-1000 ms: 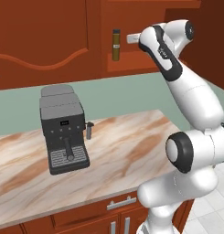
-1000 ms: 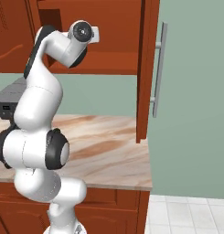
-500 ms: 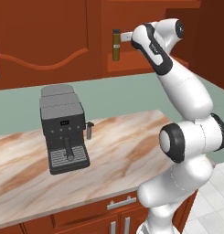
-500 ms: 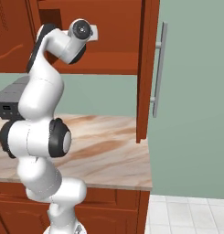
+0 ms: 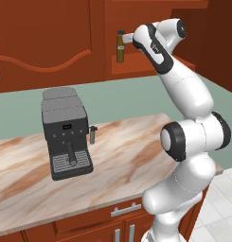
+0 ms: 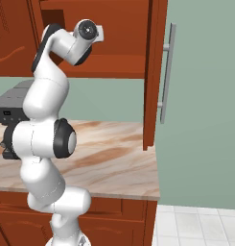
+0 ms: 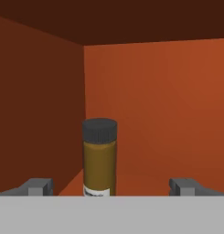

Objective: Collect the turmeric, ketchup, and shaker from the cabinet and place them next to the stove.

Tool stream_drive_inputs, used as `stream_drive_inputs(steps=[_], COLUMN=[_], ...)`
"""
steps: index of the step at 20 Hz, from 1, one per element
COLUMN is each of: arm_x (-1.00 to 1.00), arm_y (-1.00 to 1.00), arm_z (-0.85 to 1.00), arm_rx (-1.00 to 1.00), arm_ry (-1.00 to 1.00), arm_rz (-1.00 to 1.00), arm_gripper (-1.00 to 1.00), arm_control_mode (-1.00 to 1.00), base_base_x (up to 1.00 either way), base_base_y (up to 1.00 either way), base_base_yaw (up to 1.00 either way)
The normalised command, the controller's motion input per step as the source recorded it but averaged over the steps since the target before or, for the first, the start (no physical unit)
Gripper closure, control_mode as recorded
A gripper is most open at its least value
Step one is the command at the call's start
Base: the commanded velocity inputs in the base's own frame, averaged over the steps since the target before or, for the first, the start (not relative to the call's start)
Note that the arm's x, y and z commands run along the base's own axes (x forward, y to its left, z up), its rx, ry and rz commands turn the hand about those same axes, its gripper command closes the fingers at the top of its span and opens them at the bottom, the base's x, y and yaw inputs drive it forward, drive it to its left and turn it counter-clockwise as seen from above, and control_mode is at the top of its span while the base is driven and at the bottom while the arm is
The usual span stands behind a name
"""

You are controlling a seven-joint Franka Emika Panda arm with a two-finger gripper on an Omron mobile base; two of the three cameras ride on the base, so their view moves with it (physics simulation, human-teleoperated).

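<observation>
- My gripper (image 7: 111,186) stands wide apart, holding nothing, facing the turmeric (image 7: 100,157) upright in the cabinet (image 7: 168,105) niche.
- Below, an espresso machine (image 5: 65,132) sits on the marble counter (image 5: 127,160).

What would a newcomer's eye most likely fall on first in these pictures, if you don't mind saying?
Probably the white arm reaching up into the cabinet niche, its open gripper pointed at the turmeric, which stands upright on the shelf between the fingertips but apart from them. Next, the dark grey espresso machine sitting on the marbled counter below.
</observation>
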Motion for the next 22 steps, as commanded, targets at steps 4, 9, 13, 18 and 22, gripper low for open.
stream_drive_inputs(steps=[4, 9, 13, 18, 22], arm_x=[0.13, 0.19, 0.26, 0.21, 0.14], arm_y=[0.09, 0.1, 0.02, 0.05, 0.15], arm_z=[-0.12, -0.09, -0.04, -0.07, -0.11], arm_rx=[-0.03, 0.0, 0.0, 0.0, 0.0], arm_ry=[0.0, 0.0, 0.0, 0.0, 0.0], arm_rz=[0.01, 0.03, 0.08, 0.07, 0.07], arm_gripper=[-1.0, -1.0, -1.0, -1.0, -1.0], arm_control_mode=[-1.0, -1.0, -1.0, -1.0, -1.0], base_base_x=[0.0, 0.0, 0.0, 0.0, 0.0], base_base_y=[0.0, 0.0, 0.0, 0.0, 0.0], base_base_yaw=[0.0, 0.0, 0.0, 0.0, 0.0])
